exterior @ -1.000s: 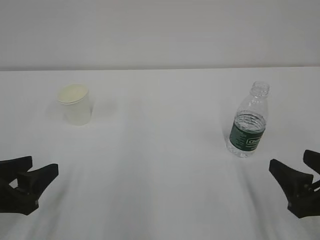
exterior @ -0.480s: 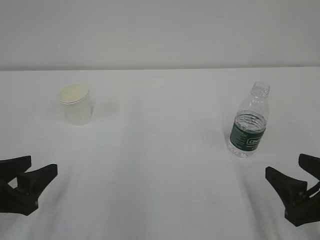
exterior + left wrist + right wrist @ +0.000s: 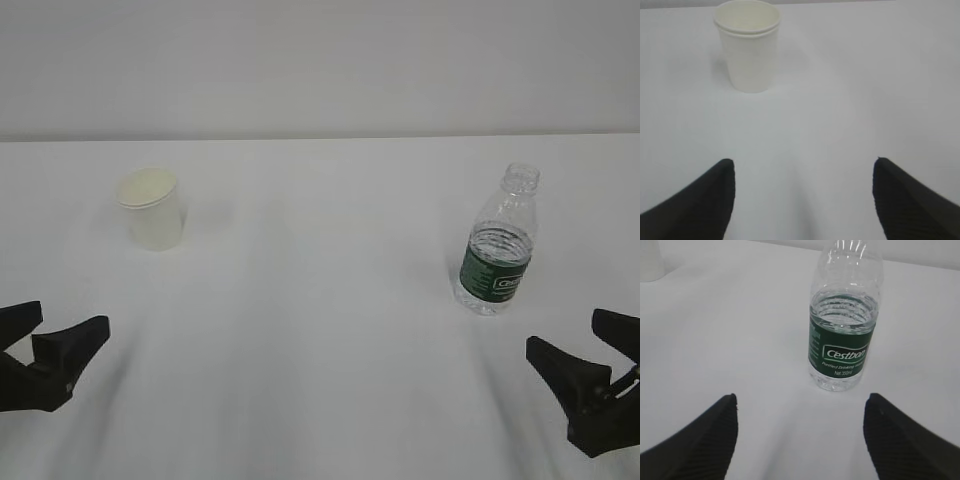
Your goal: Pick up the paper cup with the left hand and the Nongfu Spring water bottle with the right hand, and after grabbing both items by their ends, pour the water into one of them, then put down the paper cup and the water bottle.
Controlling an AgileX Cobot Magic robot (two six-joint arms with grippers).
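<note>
The white paper cup [image 3: 152, 209] stands upright at the back left of the white table; in the left wrist view the paper cup [image 3: 747, 45] is ahead and left of centre. My left gripper [image 3: 60, 335] [image 3: 802, 167] hovers open and empty near the table's front left, well short of the cup. A clear water bottle [image 3: 497, 241] with a dark green label and no cap stands upright on the right, with clear water [image 3: 842, 307] in it up to about the top of the label. My right gripper [image 3: 582, 348] [image 3: 800, 402] is open and empty, just in front of the bottle [image 3: 844, 325].
The white table [image 3: 320, 300] ends at a plain grey wall [image 3: 320, 60] behind. A white thing's edge [image 3: 650, 262], cut off by the frame, shows at the top left of the right wrist view.
My left gripper has opened wider and shifted slightly left. My right gripper has moved a little left and down, its opening unchanged. Cup and bottle have not moved.
</note>
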